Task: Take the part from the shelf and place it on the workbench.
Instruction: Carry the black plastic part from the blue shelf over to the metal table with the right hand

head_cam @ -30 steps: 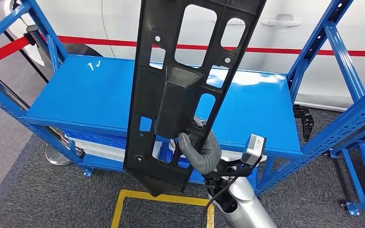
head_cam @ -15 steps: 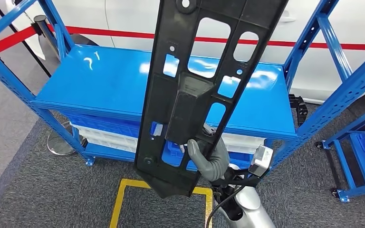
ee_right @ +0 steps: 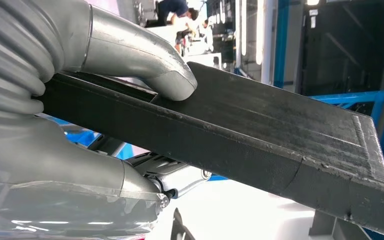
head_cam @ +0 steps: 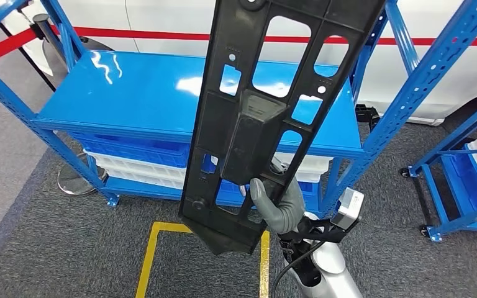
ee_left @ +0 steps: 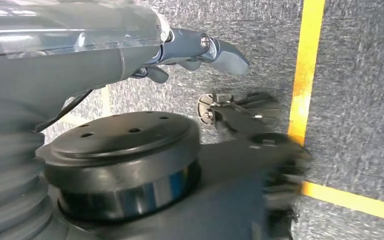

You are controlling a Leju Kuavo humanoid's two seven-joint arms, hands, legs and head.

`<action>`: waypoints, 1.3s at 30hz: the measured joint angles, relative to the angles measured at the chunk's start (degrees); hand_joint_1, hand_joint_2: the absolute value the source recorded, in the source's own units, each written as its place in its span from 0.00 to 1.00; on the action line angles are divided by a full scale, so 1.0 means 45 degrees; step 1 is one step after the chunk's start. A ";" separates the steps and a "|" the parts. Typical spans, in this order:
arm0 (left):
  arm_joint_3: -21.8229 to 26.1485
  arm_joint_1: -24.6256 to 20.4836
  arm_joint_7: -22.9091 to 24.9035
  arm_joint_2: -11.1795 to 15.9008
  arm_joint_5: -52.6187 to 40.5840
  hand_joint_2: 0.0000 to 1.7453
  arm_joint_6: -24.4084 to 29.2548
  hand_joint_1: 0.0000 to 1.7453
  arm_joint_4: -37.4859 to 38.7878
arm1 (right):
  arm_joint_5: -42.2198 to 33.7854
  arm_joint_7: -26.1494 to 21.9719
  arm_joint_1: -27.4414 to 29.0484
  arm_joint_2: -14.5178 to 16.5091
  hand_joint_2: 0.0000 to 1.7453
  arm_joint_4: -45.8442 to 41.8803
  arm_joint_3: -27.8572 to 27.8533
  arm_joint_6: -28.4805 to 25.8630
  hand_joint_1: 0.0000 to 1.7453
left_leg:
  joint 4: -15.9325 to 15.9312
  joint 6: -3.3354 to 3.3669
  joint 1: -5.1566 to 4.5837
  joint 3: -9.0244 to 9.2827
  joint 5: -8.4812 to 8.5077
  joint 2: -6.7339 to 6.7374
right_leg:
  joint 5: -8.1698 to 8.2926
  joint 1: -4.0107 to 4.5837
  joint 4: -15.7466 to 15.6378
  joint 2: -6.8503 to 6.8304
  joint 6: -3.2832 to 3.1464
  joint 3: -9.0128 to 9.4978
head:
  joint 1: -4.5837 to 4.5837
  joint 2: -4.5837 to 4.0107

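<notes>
The right hand (head_cam: 277, 205) grips the part (head_cam: 267, 112) near its lower end, held upright at 12 o'clock before the blue shelf (head_cam: 130, 93). The view has panned since earlier frames: transit continues. The left hand (ee_left: 200, 50) hangs empty, fingers apart.

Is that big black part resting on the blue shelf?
No, the right hand holds the black part up in the air, in front of the blue shelf.
</notes>
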 joint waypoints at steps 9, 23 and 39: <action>0.0000 -0.0038 0.0024 0.0012 0.0010 1.00 -0.0035 0.00 0.0005 | 0.0012 -0.0017 0.0144 0.0078 1.00 -0.0009 -0.0113 0.0092 1.00 | -0.1828 0.0511 -0.0044 0.0430 0.0491 0.0371 | -0.1387 -0.0096 0.1847 -0.0223 0.0614 -0.0907 | 0.0130 -0.0001; 0.0000 -0.0018 -0.0080 -0.0002 -0.0022 1.00 -0.0036 0.00 0.0005 | 0.0228 -0.0070 0.0269 0.0121 1.00 -0.0141 -0.0288 0.0234 1.00 | -0.0756 -0.0066 -0.0074 -0.0744 0.0177 0.0882 | -0.0571 -0.0112 -0.0537 -0.0705 0.0043 0.1294 | 0.0113 0.0000; 0.0001 0.0028 -0.0109 0.0002 -0.0052 1.00 -0.0033 0.00 0.0005 | 0.0462 -0.0097 0.0528 0.0221 1.00 -0.0245 -0.0509 0.0272 1.00 | -0.1371 0.0246 0.0178 0.0751 -0.0121 0.0030 | -0.0097 -0.0277 0.0752 0.0198 0.0810 -0.0819 | 0.0166 0.0000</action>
